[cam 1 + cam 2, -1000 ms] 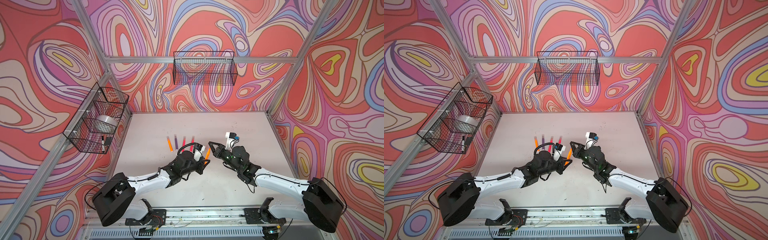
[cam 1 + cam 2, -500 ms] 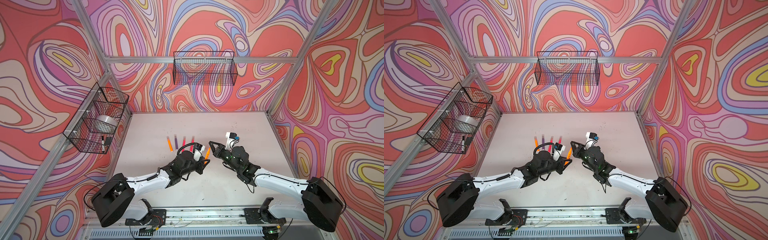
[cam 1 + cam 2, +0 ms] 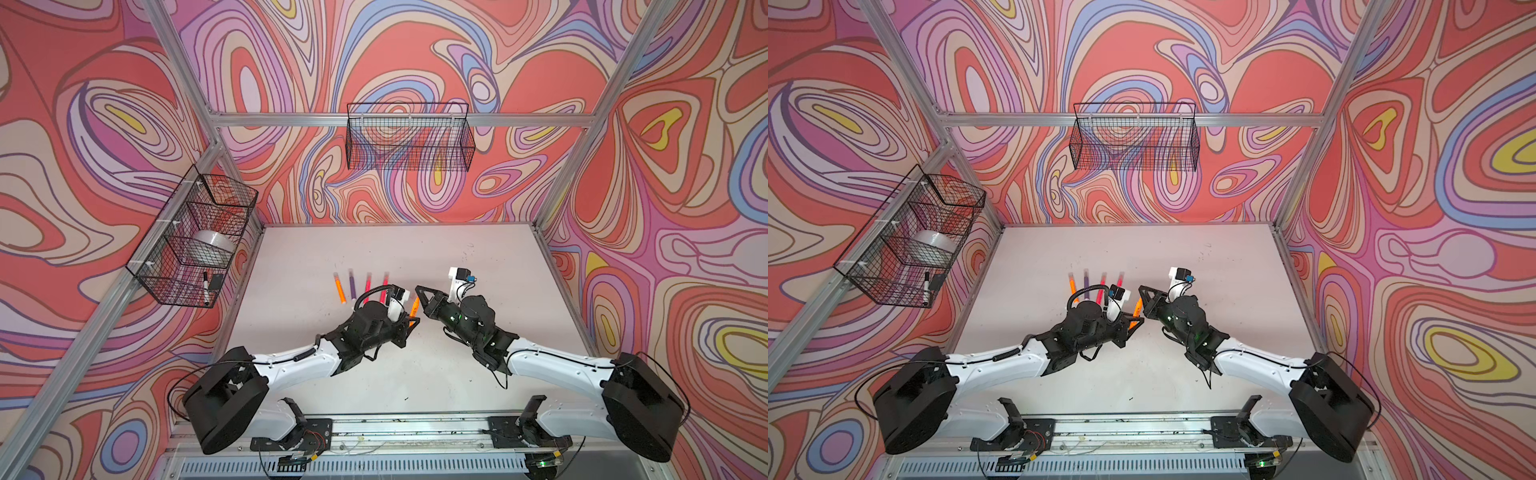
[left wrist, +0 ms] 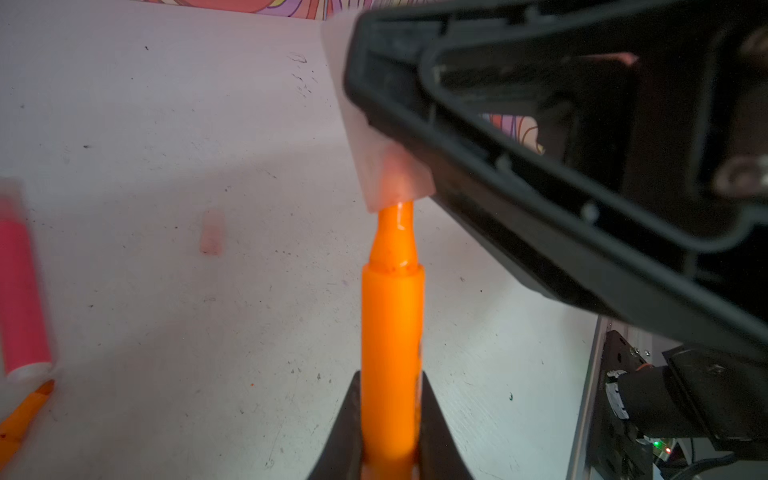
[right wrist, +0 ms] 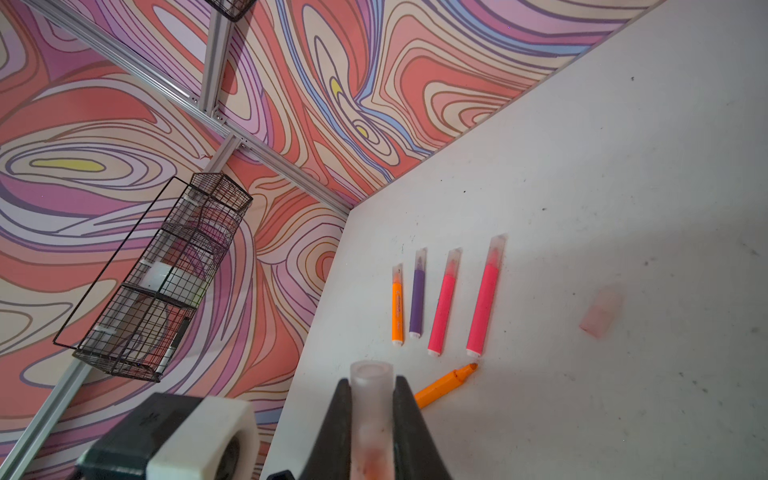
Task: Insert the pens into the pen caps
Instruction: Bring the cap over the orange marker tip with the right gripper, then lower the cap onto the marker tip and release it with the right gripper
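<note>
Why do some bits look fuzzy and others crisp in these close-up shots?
Left wrist view: the gripped orange marker pen is crisp, with a glint on its tip; the pink-red pen at the frame edge is smeared. Right wrist view: the translucent clear cap nearest the lens is soft.

The held orange pen (image 4: 392,332) is raised off the tabletop (image 3: 490,266), its bare tip set at the mouth of the held cap (image 4: 388,183), translucent and pinkish, with the neck exposed. Left of centre, four are laid in a row, caps toward the far edge: capped orange pen (image 5: 397,309), purple pen (image 5: 417,303), inner pink pen (image 5: 442,311), outer pink pen (image 5: 482,309). The uncapped orange pen (image 5: 446,384) is slanted by their bases. A loose cap (image 5: 601,311) is seen lying past the pink end.
</note>
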### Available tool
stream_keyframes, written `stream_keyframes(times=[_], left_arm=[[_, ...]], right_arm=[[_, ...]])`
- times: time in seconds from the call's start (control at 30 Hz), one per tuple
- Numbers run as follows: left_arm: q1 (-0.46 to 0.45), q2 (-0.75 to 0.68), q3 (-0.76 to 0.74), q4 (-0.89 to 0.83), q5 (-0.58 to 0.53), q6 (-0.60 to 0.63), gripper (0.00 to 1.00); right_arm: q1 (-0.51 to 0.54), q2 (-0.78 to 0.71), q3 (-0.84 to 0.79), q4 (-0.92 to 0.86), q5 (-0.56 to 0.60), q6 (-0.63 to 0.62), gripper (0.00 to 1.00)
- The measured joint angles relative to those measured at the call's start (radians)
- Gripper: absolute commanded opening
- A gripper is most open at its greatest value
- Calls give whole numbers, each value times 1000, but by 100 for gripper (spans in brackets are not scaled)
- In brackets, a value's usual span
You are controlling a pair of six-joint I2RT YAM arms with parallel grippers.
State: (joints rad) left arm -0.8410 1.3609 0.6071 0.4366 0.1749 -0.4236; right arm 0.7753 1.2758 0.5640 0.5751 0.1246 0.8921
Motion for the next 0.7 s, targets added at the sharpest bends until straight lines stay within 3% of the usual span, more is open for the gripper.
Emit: stream_keyframes(times=[0.33, 0.57, 0.7], left_arm=[[2, -26, 19, -56, -14, -15, 0], [48, -80, 20, -82, 84, -53, 0], [60, -103, 20, -95, 119, -61, 0]], right_arm=[[42, 26, -24, 94, 68, -2, 8], [66, 26, -39, 175, 78, -25, 11], [73, 26, -50, 219, 71, -41, 18]])
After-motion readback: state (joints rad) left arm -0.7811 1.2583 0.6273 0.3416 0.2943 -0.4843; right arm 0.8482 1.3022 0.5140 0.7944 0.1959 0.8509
